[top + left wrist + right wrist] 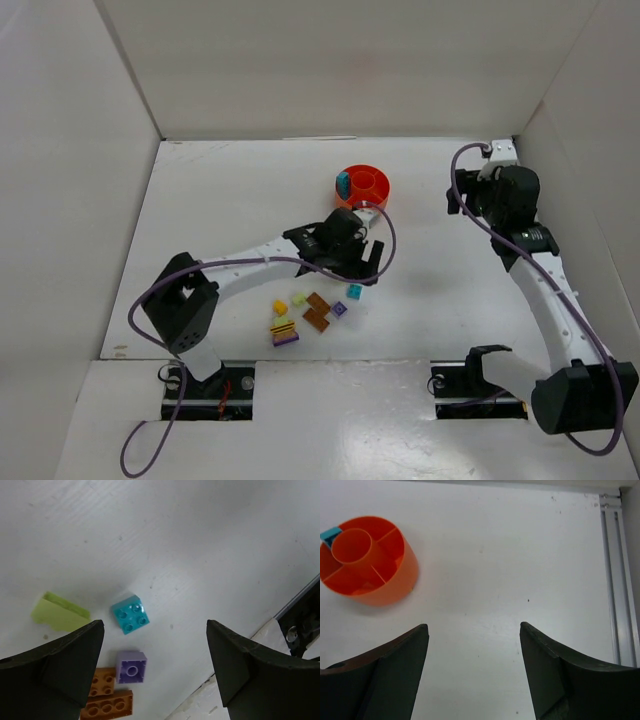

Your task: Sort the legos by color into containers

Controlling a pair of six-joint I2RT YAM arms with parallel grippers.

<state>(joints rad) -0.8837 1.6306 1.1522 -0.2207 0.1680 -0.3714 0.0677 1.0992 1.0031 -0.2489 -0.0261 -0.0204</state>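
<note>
Teal brick (131, 615) lies on the table (200, 540) just left of frame centre in the left wrist view. It sits between the spread, empty jaws of the left gripper (155, 640), nearer the lower-left finger. Right gripper (474, 635), also spread and empty, faces the orange dish (395, 587), well apart from the brick.

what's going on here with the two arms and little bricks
Small plastic bricks are being sorted by colour into a round orange plastic dish. One teal brick sits in an outer section. The left gripper hangs open and empty over a teal studded brick on the table, near a purple brick. The right gripper is open and empty, apart from the dish.
</note>
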